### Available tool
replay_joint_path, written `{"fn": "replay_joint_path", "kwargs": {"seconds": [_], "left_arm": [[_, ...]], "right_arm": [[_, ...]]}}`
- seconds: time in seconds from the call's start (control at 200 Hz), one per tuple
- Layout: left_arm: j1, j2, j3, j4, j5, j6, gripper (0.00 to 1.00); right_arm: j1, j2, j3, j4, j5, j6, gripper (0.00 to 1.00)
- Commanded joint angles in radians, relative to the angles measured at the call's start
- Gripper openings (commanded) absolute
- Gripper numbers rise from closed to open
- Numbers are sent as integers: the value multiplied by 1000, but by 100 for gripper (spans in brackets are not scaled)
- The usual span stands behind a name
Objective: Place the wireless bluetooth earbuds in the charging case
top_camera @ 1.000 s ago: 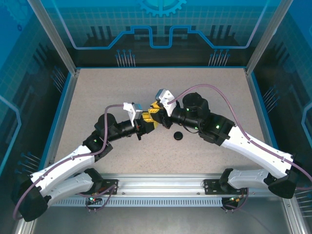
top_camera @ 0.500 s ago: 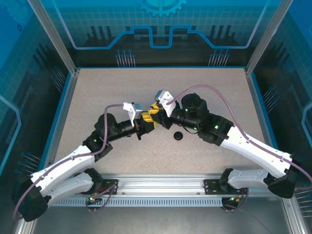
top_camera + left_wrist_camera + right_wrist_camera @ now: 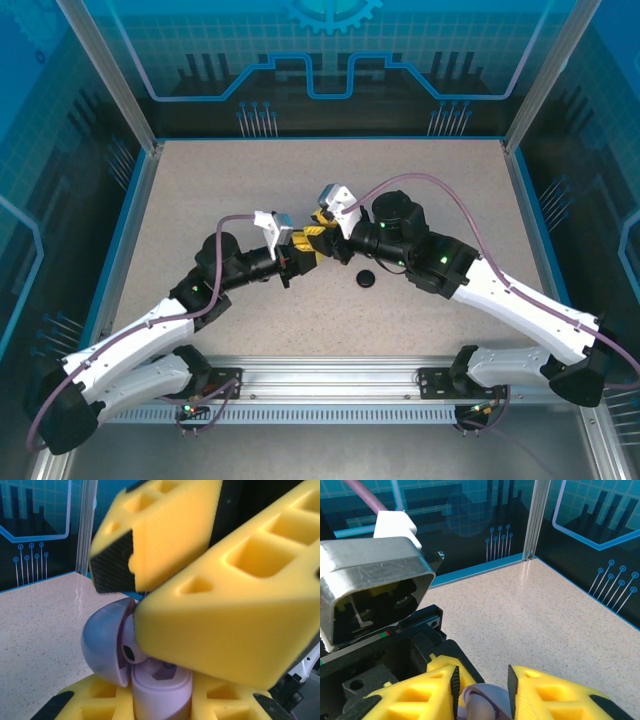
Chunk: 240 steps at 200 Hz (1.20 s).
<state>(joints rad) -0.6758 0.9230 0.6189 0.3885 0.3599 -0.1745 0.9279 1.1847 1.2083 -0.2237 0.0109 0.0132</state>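
My left gripper point(image 3: 161, 706) is shut on the base of a lilac charging case point(image 3: 160, 692), which it holds upright with the domed lid point(image 3: 100, 645) swung open to the left. A lilac earbud point(image 3: 131, 642) sits at the mouth of the case's well, right under the yellow fingers point(image 3: 210, 615) of my right gripper, which reach down over it. In the right wrist view my right gripper point(image 3: 482, 685) has its pads parted, with the lilac earbud point(image 3: 487, 700) showing in the gap and a sliver of space on each side. Both grippers meet at the table's middle point(image 3: 312, 237).
A black round disc point(image 3: 366, 278) lies on the speckled table point(image 3: 440, 190) just right of the grippers, under the right forearm. Blue walls and aluminium posts point(image 3: 155, 148) ring the table. There is free surface toward the back and both sides.
The right wrist has edged slightly and its jaws have eased apart around the lilac earbud. The left arm and the case have stayed put.
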Motion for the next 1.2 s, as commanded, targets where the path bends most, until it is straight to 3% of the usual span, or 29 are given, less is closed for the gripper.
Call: {"fn": "replay_joint_path", "kwargs": {"seconds": [0.0, 0.27, 0.44, 0.585, 0.765, 0.961, 1.196], "left_arm": [[0, -1, 28, -44, -26, 54, 0], [-2, -2, -7, -22, -37, 101, 0], [-8, -1, -26, 23, -13, 128, 0], [-17, -5, -43, 41, 2, 243, 0], [-28, -14, -65, 49, 19, 416, 0], [-32, -12, -70, 81, 31, 441, 0], [-38, 5, -64, 109, 42, 401, 0]], "right_arm": [[-12, -20, 39, -17, -2, 10, 38], [-55, -63, 114, -80, -54, 77, 53], [-169, -105, 99, -156, -146, 179, 69], [-254, -105, 86, -241, -240, 235, 78], [-285, -109, 52, -270, -324, 255, 95], [-315, -109, 14, -243, -451, 278, 99], [-314, -31, 10, -207, -617, 319, 96]]}}
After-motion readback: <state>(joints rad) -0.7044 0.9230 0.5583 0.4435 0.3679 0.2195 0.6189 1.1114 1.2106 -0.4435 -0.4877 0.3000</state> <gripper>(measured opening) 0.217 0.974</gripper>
